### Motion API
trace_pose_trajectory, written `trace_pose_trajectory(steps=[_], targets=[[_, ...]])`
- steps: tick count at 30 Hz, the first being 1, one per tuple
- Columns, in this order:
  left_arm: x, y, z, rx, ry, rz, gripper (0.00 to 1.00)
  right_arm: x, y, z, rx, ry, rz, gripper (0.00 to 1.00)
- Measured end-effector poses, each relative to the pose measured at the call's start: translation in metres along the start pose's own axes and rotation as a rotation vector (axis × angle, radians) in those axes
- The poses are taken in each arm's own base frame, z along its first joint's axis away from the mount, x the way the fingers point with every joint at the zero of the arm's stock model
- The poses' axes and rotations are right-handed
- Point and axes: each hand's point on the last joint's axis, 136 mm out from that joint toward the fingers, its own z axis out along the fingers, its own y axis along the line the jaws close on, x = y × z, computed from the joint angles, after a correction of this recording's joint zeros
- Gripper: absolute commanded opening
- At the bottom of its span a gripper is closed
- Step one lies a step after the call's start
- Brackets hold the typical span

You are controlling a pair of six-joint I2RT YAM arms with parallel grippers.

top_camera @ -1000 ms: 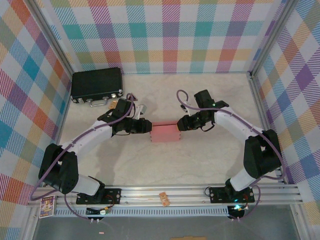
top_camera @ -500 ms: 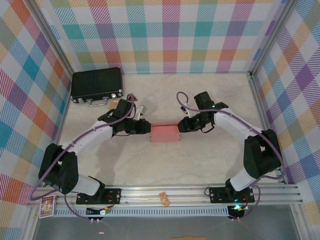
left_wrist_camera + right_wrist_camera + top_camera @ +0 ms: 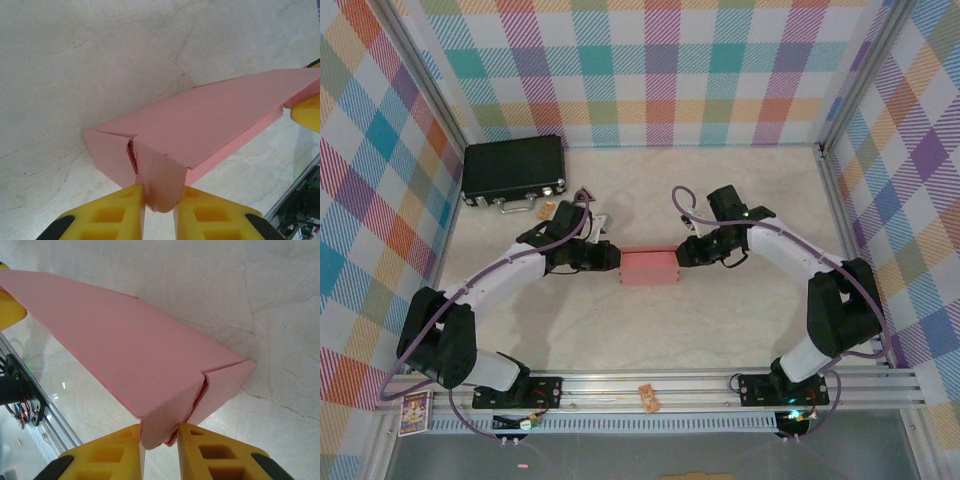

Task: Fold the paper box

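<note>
Desk: Where did the paper box [image 3: 650, 267] sit?
Me: Centre of the top view, held above the marbled table [image 3: 720, 330], between my arms.
Desk: And the pincers?
Me: My left gripper [image 3: 616, 258] pinched its left end flap, jaws nearly together — my right gripper [image 3: 682, 254] nipped the opposite flap likewise.

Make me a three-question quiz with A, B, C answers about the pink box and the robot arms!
1. Where is the black hard case with metal latches?
A. far-left corner of the table
B. near edge
C. middle of the table

2. What colour are the pincer fingers?
A. green
B. yellow
C. white

3. What is the left pincer doing?
A. hanging open
B. gripping the case
C. pinching an end flap of the salmon-pink card box

Answers:
1 A, the case lies by the far-left wall.
2 B, both wrist views show yellow fingers.
3 C, the flap sits squeezed between its fingers.
</note>
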Motion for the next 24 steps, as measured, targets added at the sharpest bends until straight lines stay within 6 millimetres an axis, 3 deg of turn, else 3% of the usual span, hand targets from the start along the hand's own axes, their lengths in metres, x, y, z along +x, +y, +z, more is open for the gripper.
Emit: trace_pose_trajectory(steps=[16,24], targets=[[0.0037,0.0000,0.0019,-0.004,0.008,0.009,0.21,0.0034,-0.0019,0.0024,0.001,0.006,0.007,0.22],[0.0079,0.0016,0.0020,-0.016,0.019,0.016,0.17,0.0060,-0.0041,0.0042,0.017,0.012,0.009,0.23]])
